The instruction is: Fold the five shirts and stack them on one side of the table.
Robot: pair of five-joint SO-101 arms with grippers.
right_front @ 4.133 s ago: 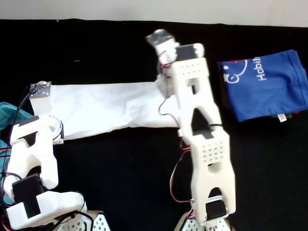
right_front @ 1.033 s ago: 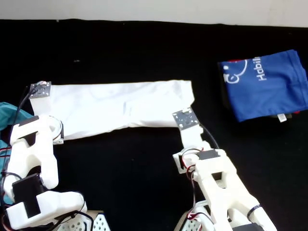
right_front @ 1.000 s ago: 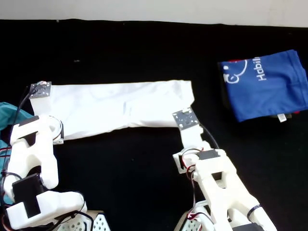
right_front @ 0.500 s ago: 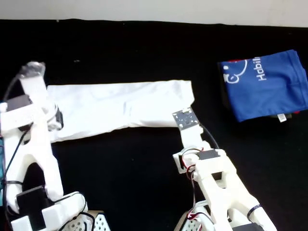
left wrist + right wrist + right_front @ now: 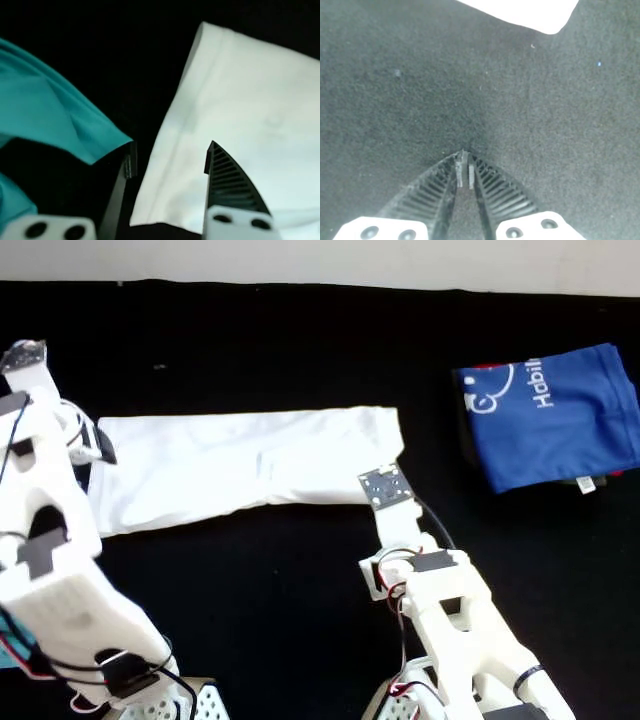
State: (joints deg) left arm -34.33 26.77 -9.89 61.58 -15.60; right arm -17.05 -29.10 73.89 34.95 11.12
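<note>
My left gripper [image 5: 171,150] hangs with jaws wide apart and nothing in them, right over the short left end of the white shirt [image 5: 250,465]. My right gripper [image 5: 464,156] is pinched together, empty, above bare table [image 5: 250,340] just off the shirt's near right corner. The shirt lies as a long folded strip across the table's middle. It's light, limp cloth, so I reckon it sags and slides unless I pinch every layer at the end corners. The teal shirt [image 5: 45,115] is bunched at the left edge and the blue shirt [image 5: 550,415] lies folded by the right edge.
</note>
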